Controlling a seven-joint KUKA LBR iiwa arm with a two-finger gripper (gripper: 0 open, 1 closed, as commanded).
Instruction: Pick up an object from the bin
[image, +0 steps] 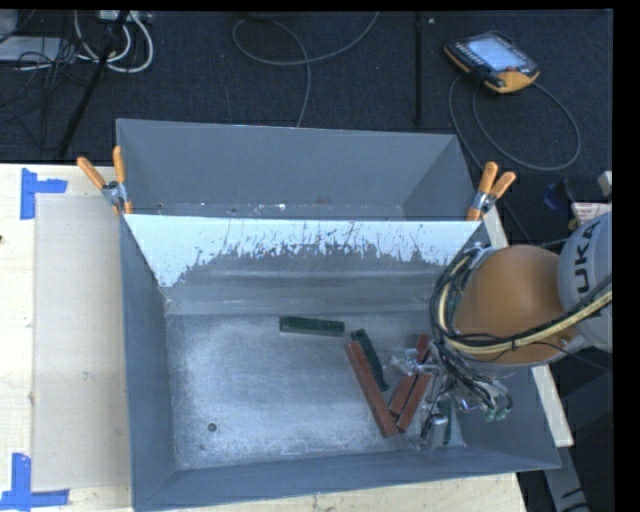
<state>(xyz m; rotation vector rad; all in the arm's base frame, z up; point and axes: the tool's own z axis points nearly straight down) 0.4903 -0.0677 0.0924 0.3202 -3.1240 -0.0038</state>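
The jaws sit low in the grey bin's (150, 400) near right corner, among a small heap of reddish-brown sticks (371, 390). Whether they are spread or pressed together cannot be told. This looks like the grasping step, and the next move calls for pinching one stick and lifting it clear.

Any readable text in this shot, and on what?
"KU": on the white arm casing, the rest cut off.
Unreadable: handheld screen, too small.
None: bin and its sticks show no text.
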